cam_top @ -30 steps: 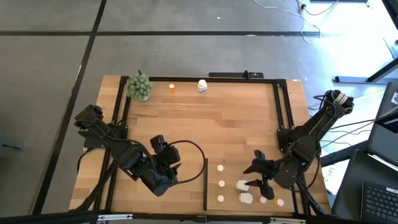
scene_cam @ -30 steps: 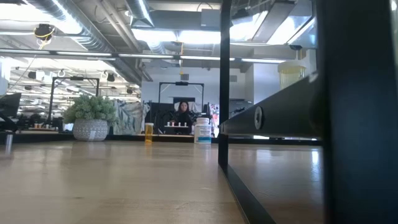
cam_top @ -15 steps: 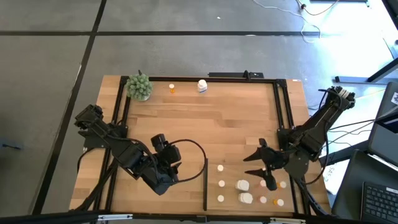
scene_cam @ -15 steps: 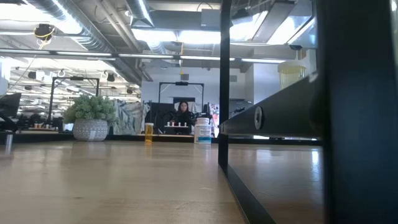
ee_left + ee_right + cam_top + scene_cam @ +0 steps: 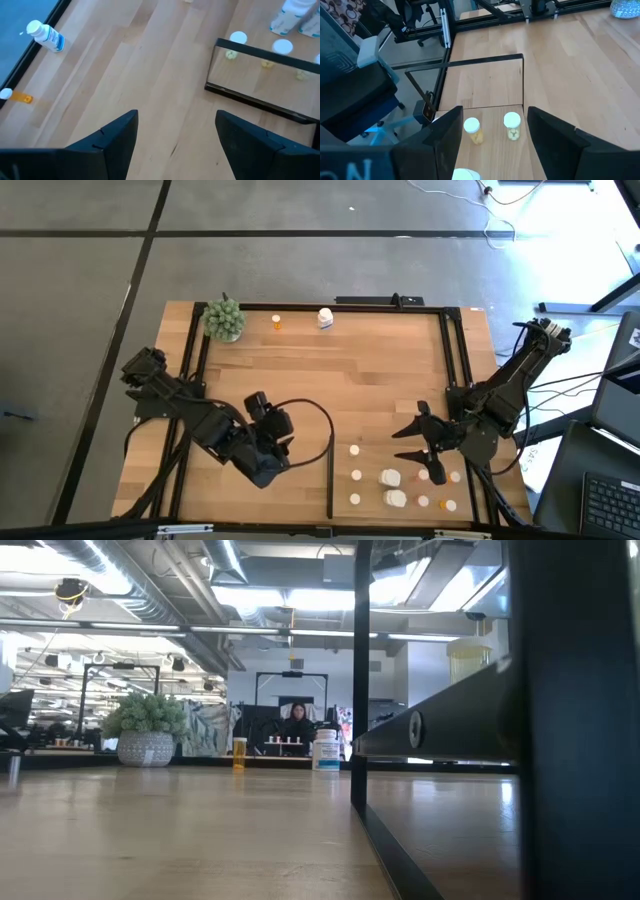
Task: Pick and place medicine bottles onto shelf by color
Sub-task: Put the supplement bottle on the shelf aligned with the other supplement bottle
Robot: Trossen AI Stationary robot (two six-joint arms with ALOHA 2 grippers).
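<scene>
Right tool (image 5: 412, 443), jaws wide, hovers beside the medicine bottles (image 5: 390, 478); left tool (image 5: 262, 442), also wide, well apart.

Seen from above, the left arm reaches in from the bench's left edge, bent at the elbow, its wrist high over the near-left part of the bench. The left tool (image 5: 272, 442) has its two dark fingers (image 5: 112, 137) spread wide, with nothing between them. The right arm folds in from the right edge, wrist turned toward the middle. The right tool (image 5: 409, 446) also stands open and empty, fingers (image 5: 445, 132) parted.
</scene>
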